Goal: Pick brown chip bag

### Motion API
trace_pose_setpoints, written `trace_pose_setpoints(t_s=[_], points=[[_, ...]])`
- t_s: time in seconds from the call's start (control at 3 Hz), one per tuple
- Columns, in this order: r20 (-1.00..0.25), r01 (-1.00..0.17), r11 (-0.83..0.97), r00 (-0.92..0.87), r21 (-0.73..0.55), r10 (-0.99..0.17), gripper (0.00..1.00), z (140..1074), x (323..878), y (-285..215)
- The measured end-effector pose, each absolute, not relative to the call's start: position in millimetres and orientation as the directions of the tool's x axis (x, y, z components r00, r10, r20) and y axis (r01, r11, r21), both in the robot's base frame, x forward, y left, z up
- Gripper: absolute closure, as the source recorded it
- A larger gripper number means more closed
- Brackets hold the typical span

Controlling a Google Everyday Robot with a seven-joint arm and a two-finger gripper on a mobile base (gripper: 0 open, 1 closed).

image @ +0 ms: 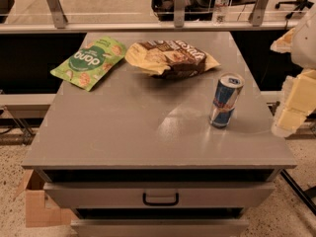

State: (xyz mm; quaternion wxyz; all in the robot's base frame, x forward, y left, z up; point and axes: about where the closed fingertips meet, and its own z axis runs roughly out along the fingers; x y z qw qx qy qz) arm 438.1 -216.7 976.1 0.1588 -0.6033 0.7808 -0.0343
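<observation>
The brown chip bag [171, 57] lies flat near the back of the grey table top [123, 122], a little right of centre. It is dark brown with pale yellow-cream edges and white lettering. My gripper [292, 113] shows as pale cream parts at the right edge of the view, beyond the table's right side. It is well to the right of the bag, nearer the front, and apart from it. Nothing is seen in it.
A bright green pouch [89, 62] lies at the back left of the table. A blue-and-silver drink can [225, 100] stands upright at the right, between the gripper and the bag. A drawer with a black handle [160, 198] is below the front edge. A cardboard box [37, 201] sits on the floor at the left.
</observation>
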Motion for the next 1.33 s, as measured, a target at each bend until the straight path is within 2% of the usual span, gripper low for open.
trace_pose_setpoints(t_s=[0.33,1.33], points=[[-0.207,-0.931,0.27,-0.222,-0.245,-0.953,0.0,976,438,-217],[-0.467,-0.898,0.145,0.074,-0.415,-0.881,0.0,1003,512,-115]])
